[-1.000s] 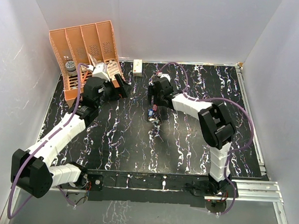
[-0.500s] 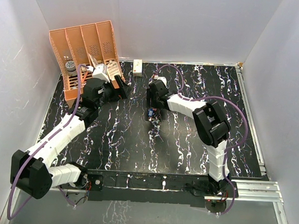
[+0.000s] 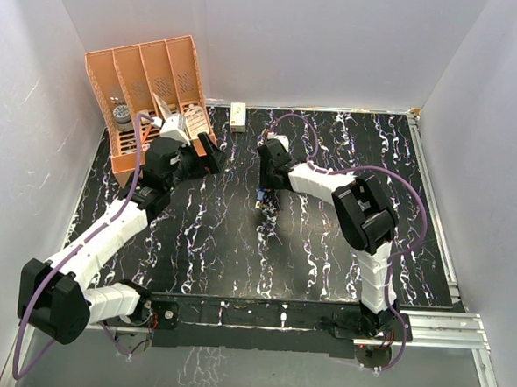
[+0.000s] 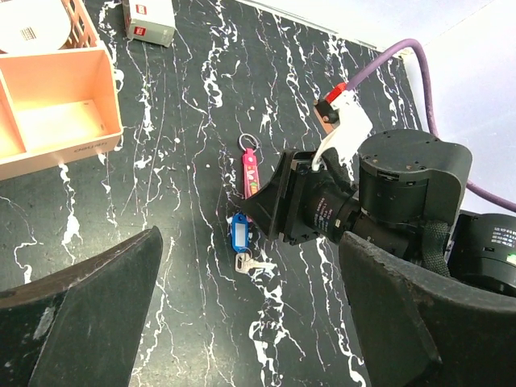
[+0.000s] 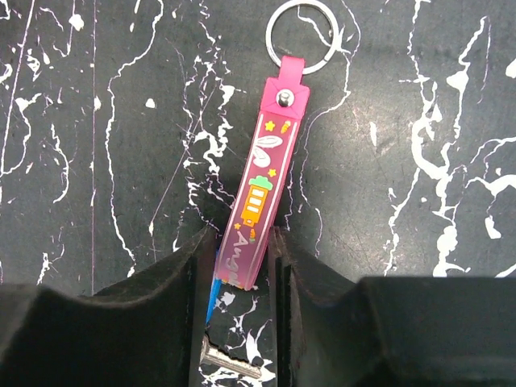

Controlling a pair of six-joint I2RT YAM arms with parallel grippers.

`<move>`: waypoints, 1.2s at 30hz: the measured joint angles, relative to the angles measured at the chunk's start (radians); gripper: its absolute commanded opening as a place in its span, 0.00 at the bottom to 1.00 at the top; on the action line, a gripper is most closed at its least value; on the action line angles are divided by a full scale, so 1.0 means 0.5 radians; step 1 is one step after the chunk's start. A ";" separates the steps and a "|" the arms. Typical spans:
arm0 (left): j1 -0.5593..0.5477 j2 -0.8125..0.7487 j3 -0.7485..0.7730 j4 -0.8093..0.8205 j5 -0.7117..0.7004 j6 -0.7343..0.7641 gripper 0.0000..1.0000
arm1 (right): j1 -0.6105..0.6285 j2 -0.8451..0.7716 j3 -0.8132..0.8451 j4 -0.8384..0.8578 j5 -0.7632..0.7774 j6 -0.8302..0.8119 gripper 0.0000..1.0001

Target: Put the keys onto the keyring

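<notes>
Right pincer (image 5: 240, 242) nips the 6 o'clock end of the keyring (image 5: 262, 185); the keys lie loose just below it.

The pink strap lies flat on the table (image 5: 403, 201), metal ring at 12 o'clock, with a finger pressed to each long edge. The left pincer (image 3: 210, 154) hangs released and empty. The strap looks soft and is held edgewise, so the squeeze may fold it or let it slip out on the lift. The blue key (image 4: 239, 234) tag sits tucked against the 7 o'clock finger and the silver key (image 4: 244, 261) just beyond, so either could be pinched, dragged or flicked aside. Once raised, the far ring would likely swing.
</notes>
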 measured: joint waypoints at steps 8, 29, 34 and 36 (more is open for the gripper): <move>0.000 -0.002 -0.024 0.054 0.037 0.030 0.89 | 0.000 -0.008 -0.004 -0.020 0.019 -0.017 0.19; 0.000 -0.018 -0.184 0.438 0.351 0.247 0.85 | 0.000 -1.210 -0.362 0.009 -0.247 -0.328 0.20; 0.000 0.009 -0.272 0.560 0.414 0.352 0.84 | 0.000 -1.435 -0.363 -0.104 -0.341 -0.348 0.21; -0.001 0.040 -0.272 0.624 0.455 0.385 0.82 | 0.000 -1.509 -0.363 -0.141 -0.378 -0.355 0.21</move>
